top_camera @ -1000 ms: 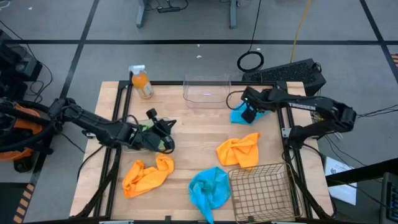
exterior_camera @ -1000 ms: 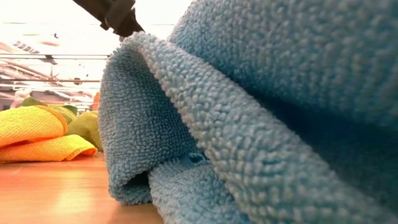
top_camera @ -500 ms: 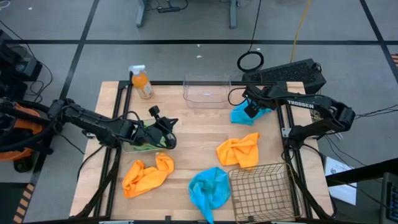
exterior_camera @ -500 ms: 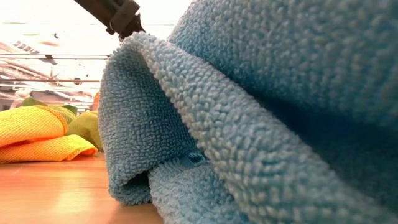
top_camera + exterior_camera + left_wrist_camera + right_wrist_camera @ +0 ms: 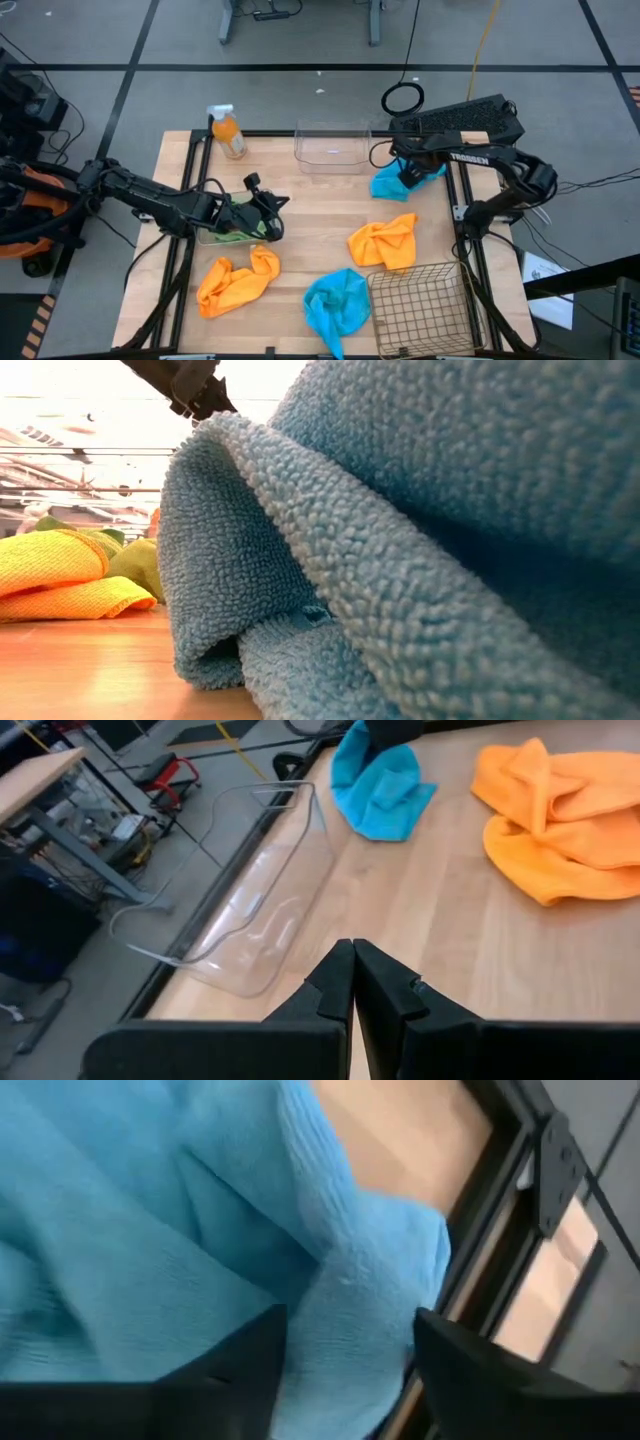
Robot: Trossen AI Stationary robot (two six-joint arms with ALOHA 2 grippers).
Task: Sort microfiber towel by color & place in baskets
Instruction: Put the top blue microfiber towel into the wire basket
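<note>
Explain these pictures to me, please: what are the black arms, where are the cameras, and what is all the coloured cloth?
Two robot arms work at a wooden table. One camera looks down from above, one sits at table height, one rides each wrist. The right gripper presses onto a blue towel, its fingers straddling a fold, not yet closed. The left gripper is shut and empty, above a green towel. Also lying there: two orange towels, another blue towel, a clear tub, a wire basket, a spray bottle.
</note>
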